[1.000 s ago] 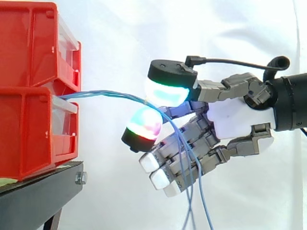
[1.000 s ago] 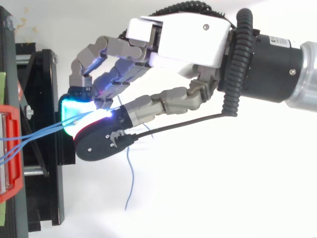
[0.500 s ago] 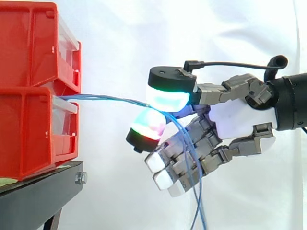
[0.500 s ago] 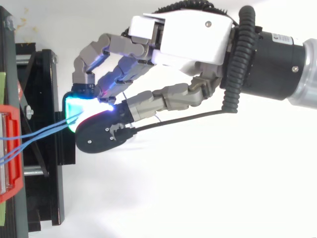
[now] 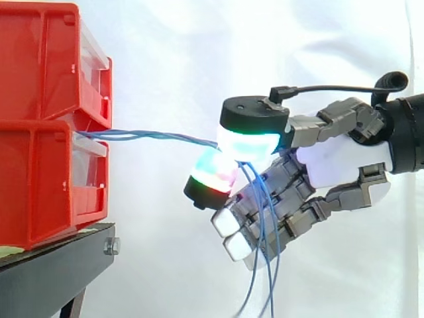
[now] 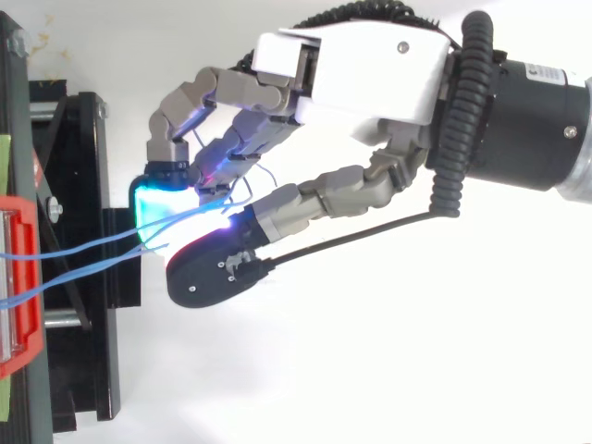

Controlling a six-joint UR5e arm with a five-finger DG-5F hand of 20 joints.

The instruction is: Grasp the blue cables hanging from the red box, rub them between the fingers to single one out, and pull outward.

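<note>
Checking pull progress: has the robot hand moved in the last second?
Yes. In the side view the robot hand has shifted right, away from the red bins, still pinching the blue cables.

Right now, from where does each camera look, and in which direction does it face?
Side view: beside the work at about its height, looking level across at the red bins on the black stand; the hand enters from the right, pinching the blue cables.
Top view: above the work, looking down on it; the hand and arm enter from the right.
Both share the hand, the blue cables and the red bins.
</note>
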